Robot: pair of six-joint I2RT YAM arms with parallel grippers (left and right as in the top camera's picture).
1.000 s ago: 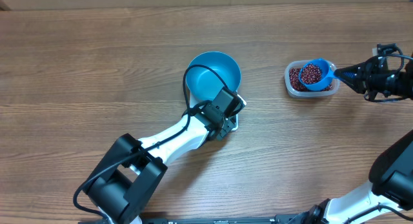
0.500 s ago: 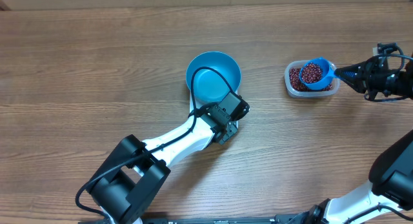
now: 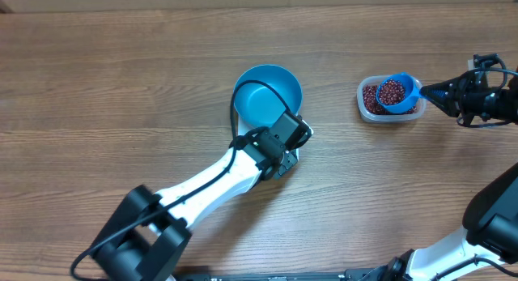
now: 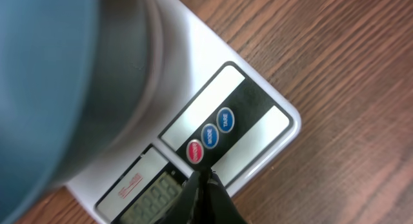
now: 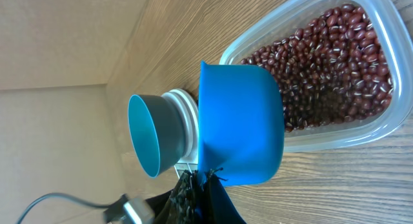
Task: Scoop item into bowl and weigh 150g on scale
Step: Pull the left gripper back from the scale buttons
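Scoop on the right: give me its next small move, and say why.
Probably carry the scoop from above the tub across to the bowl. It is heaped with beans in the shut right fingers, the bowl looks empty on the scale, and the shut left fingers are down at the buttons.

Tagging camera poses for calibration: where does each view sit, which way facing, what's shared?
Overhead: above the table, facing straight down; left arm and right arm show.
Left wrist: on the left arm, looking down past the shut left gripper at the scale's buttons and the bowl's side.
Right wrist: on the right arm, looking along the right gripper and scoop across the tub of beans.
Shared: both wrist views catch the bowl on the scale.
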